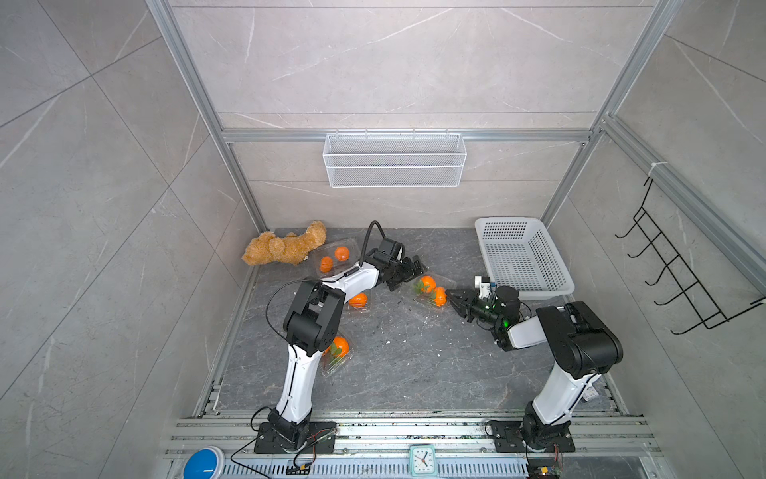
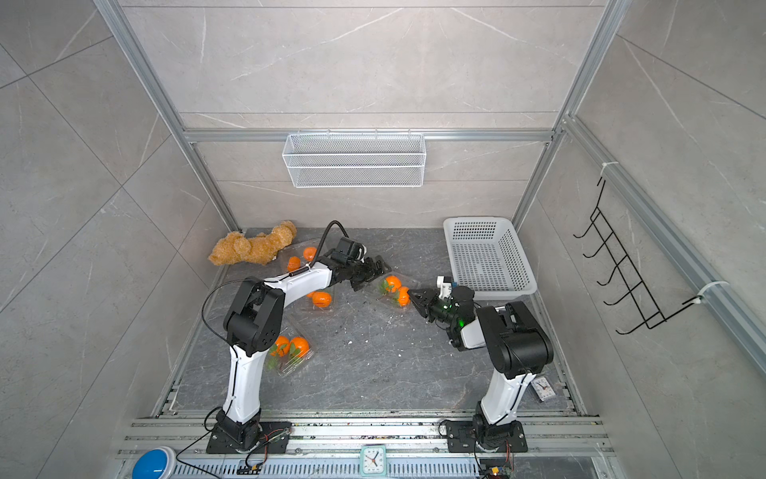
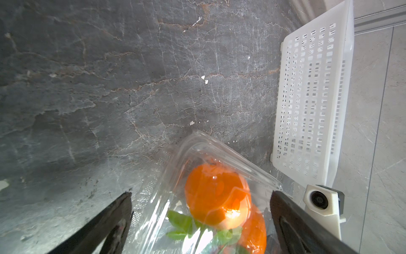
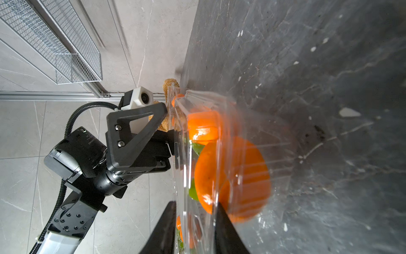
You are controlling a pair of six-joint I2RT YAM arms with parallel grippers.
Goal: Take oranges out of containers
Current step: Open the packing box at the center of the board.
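At 10 o'clock of slate-grey table [image 1: 393, 373]: fuzzy tan teddy bear [image 1: 286, 249], with bear-side clamshell [image 1: 333, 259] just beside it, two oranges [image 1: 342, 253] inside. At 8 o'clock: front clamshell [image 1: 338, 356], leafy fruit inside, partly hidden by the left arm. Under that forearm: third clamshell [image 1: 359, 300], one fruit showing.

Centre: left gripper [image 1: 408, 275], jaws spread wide, gripping nothing, straddling the 10 o'clock end of target clamshell [image 1: 429, 292]. Thin clear crinkly plastic, rectangular, ribbed walls. Long axis roughly 10-to-4 o'clock. Holds two glossy round fruits plus green leaves; lid looks shut.

At its 4 o'clock end: right gripper [image 1: 455, 299], jaws narrowed onto the clear rim, apparently pinching it. One arm per end, equally near. Likely next: pry the lid apart. Flimsy, slippery shell, could buckle or slip.

At 2 o'clock: white perforated basket [image 1: 522, 257], rigid plastic.
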